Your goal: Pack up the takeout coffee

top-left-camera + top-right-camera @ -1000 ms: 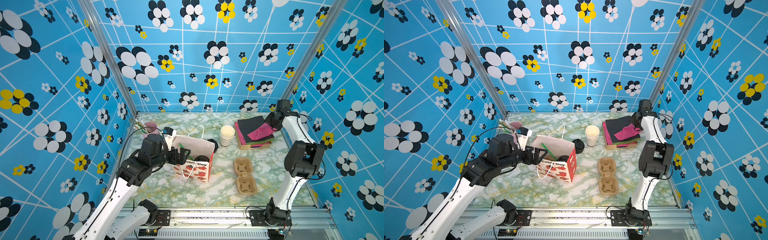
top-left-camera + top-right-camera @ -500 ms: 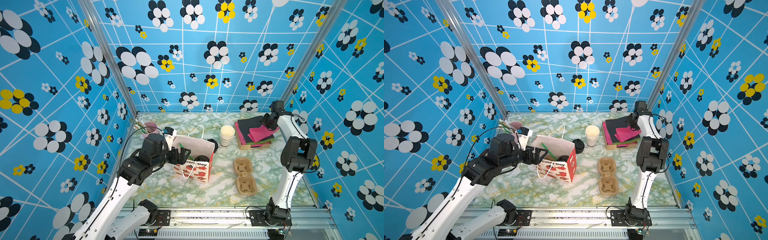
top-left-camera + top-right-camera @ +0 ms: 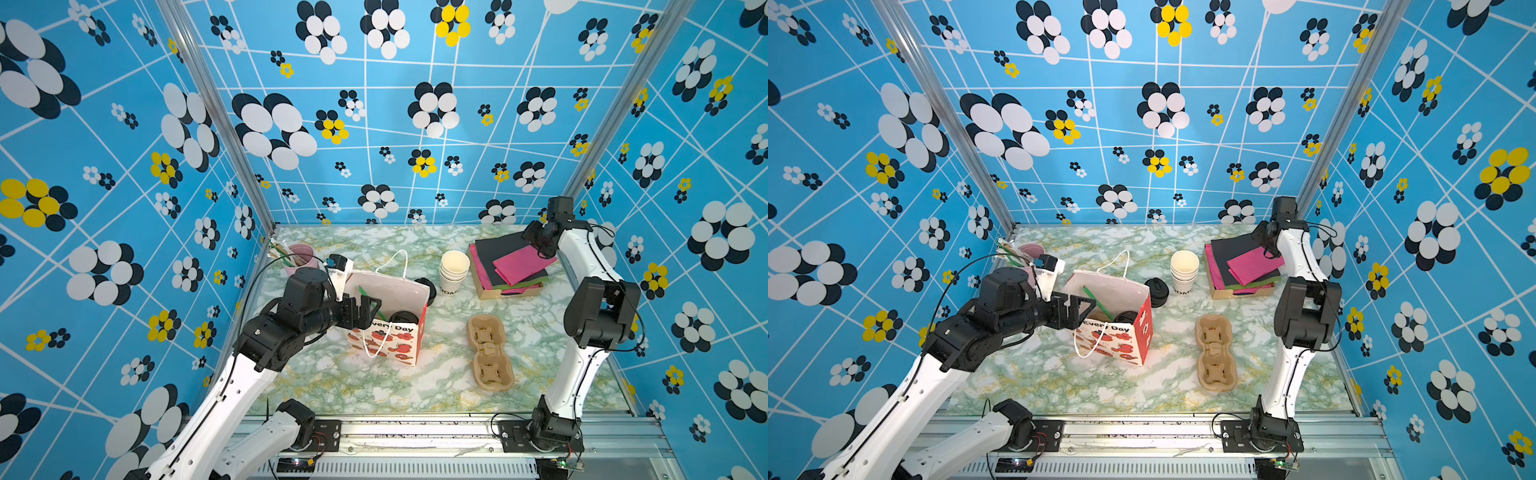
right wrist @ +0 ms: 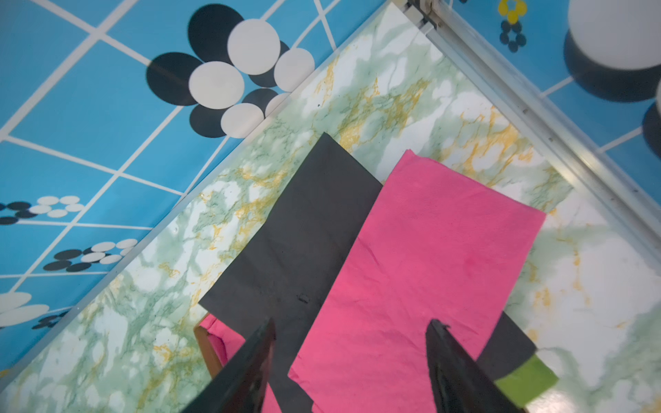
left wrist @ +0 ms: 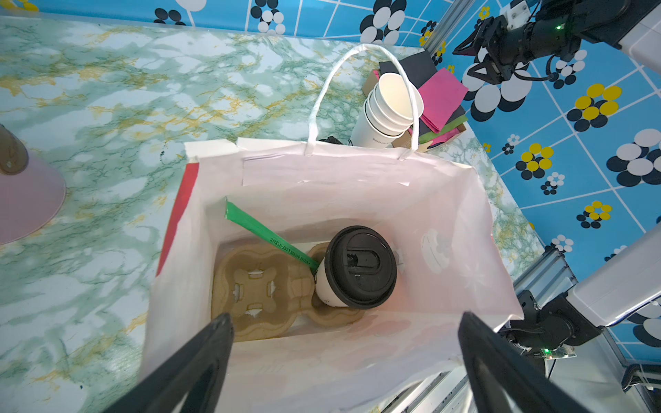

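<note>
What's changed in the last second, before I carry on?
The right pincer opened above the napkin stack, apparently letting go of the pink napkin, which now lies askew on top. The left pincer stays open over the paper bag, the takeout coffee still in its carrier inside.

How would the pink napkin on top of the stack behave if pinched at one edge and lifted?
Probably floppy: the pink napkin is a thin, creased sheet, so it would likely drape. Likely very light; pushed, it may slide over the dark napkin beneath rather than stay put.
</note>
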Controlling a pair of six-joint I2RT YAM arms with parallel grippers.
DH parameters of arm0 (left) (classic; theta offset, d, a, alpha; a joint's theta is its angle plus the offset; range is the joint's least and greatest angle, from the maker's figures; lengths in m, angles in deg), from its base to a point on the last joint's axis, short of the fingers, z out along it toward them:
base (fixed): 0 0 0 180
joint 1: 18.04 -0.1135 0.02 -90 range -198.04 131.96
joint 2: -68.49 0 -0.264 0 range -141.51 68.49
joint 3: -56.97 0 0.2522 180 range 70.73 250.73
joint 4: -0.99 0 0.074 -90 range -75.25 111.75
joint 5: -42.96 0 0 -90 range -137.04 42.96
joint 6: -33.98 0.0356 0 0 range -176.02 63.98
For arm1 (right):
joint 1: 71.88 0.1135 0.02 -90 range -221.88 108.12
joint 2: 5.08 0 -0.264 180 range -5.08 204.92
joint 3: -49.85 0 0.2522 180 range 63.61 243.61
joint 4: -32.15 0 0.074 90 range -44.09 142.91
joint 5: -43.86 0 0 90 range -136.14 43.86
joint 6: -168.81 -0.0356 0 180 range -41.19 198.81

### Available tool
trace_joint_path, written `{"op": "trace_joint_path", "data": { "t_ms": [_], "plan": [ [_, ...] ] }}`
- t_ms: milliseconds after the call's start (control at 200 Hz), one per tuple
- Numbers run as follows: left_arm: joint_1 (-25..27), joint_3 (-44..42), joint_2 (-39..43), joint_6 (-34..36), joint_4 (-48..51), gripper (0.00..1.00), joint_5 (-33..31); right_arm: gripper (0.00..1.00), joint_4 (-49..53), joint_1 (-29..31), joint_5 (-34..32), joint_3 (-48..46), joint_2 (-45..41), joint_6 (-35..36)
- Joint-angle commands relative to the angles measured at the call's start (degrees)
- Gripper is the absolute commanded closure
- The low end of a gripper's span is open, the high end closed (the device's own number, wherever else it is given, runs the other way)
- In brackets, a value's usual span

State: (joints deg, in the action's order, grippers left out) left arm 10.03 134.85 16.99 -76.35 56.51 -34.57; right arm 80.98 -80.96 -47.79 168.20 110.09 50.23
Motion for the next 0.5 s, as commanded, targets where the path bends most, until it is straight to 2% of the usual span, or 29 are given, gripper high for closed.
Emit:
{"op": "trace_joint_path", "data": {
  "t_ms": [0,155,240,495],
  "plan": [
    [-0.63,-0.66,1.08,0.11,-0.27,0.01,-0.12,0.26,-2.68,-1.05,-2.45,-3.65,-5.48,2.34],
    [-0.65,-0.92,1.25,0.13,-0.82,0.01,0.06,0.23,-4.26,-3.73,3.09,-8.60,-7.50,-0.13],
    [-0.70,-1.07,1.32,0.26,-1.05,0.01,0.12,0.17,-6.08,-4.25,6.10,-12.07,-8.63,-1.57],
    [-0.83,-1.01,1.48,0.53,-1.07,0.01,0.37,0.15,-16.16,-6.40,13.21,-25.31,-11.72,-9.27]
  ]
}}
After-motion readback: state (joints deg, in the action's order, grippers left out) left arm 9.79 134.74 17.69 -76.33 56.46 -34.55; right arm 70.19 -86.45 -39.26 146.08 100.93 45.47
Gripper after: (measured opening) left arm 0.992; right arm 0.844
